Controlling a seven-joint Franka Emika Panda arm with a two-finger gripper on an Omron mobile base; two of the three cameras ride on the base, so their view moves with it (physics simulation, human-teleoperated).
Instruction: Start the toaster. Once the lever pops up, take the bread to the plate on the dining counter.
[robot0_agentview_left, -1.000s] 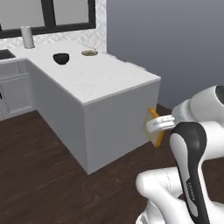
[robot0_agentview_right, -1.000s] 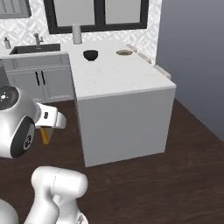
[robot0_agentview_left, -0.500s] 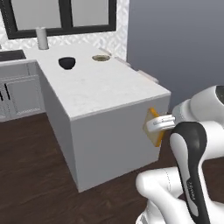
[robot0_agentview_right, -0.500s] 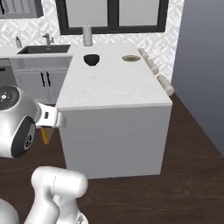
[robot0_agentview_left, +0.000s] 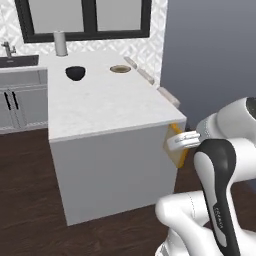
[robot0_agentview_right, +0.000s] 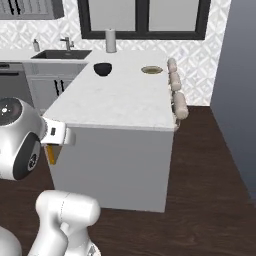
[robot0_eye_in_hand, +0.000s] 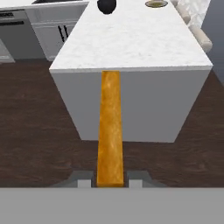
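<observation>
One slice of bread (robot0_eye_in_hand: 110, 131) sits edge-on in the pincer (robot0_eye_in_hand: 110, 183), whose jaws press narrowly on both its faces; it runs straight out ahead of the fingertips toward the near end wall of the dining worktop (robot0_eye_in_hand: 131, 39). In the left base picture the bread (robot0_agentview_left: 176, 145) shows as an orange slab gripped by the pincer (robot0_agentview_left: 179, 142) just off the worktop's near corner, below the level of its top.

To do this carry well, I judge the slice must first be lifted above the marble edge before it goes forward, or its leading crust may strike the wall. Then bring it along the length of the top, keeping the grip steady so the thin slice does not swivel, and lower it flat over the plate (robot0_eye_in_hand: 156, 4), which lies at the far end, ahead and slightly right of the pincer. A dark bowl (robot0_eye_in_hand: 106, 5) stands ahead and slightly left at much the same depth, so the approach should favour the right.

The hand picture alone gives the bread's line against the plate. The right base picture shows the stools (robot0_agentview_right: 175, 90) ranged along the worktop's right flank, the plate (robot0_agentview_right: 151, 70) just left of the farthest one, and the sink (robot0_agentview_right: 64, 54) far off to the left. There the bread (robot0_agentview_right: 51, 155) shows as just a small orange sliver under the wrist.
</observation>
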